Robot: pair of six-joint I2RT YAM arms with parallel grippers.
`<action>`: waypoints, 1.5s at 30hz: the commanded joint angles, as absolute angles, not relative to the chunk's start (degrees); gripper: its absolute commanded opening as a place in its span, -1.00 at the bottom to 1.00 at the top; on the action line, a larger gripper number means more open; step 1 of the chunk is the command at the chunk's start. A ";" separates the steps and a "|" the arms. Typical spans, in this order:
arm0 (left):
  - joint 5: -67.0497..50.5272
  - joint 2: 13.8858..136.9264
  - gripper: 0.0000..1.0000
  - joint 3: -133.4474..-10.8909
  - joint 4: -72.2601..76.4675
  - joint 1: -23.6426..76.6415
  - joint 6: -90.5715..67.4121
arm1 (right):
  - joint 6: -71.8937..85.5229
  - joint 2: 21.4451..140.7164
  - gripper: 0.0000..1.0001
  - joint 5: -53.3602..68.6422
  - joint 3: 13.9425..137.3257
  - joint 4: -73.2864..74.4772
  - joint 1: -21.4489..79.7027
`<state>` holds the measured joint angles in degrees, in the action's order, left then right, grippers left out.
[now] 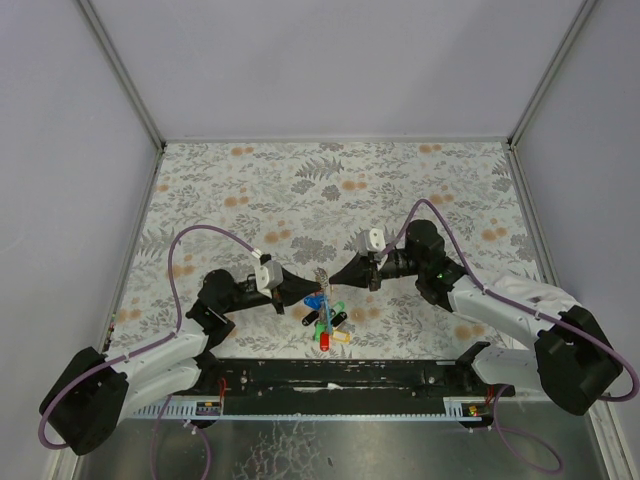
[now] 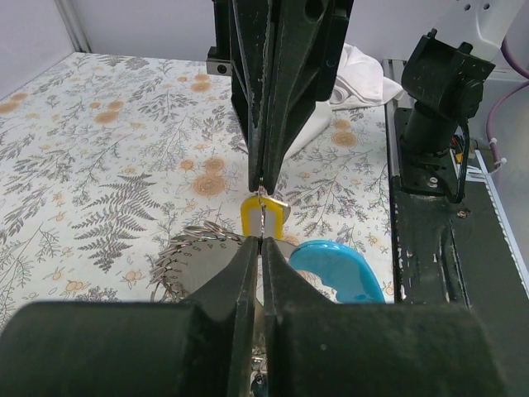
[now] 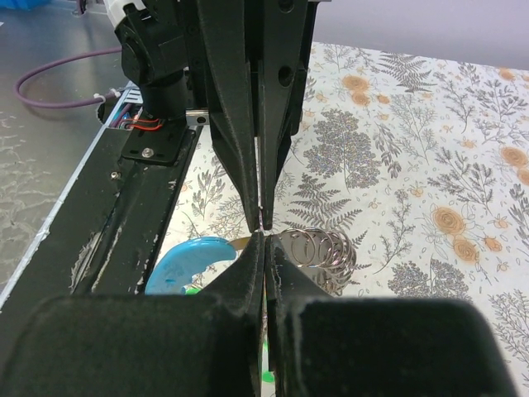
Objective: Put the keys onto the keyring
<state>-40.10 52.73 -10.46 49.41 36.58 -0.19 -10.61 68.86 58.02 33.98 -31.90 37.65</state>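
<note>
top cam overhead; wrist cams close-up, facing each other.

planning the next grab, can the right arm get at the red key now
Probably yes: the red key lies uncovered near the right hand, though that hand is shut, meeting the left hand.

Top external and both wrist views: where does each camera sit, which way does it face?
Top external: above and behind, looking down on the table; left arm and right arm show.
Left wrist: faces the right pincer; own left pincer below.
Right wrist: faces the left pincer; own pincer below.
Wrist views share the blue piece.
</note>
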 commanded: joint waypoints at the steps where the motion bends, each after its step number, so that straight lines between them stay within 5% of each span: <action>1: -40.61 52.30 -1.00 -10.46 55.27 36.16 -0.37 | -11.34 68.91 -1.00 58.89 35.93 -32.76 38.50; 45: -44.08 54.21 -1.00 -11.60 54.77 35.16 -0.43 | -12.95 68.27 -1.00 58.49 36.38 -30.35 39.04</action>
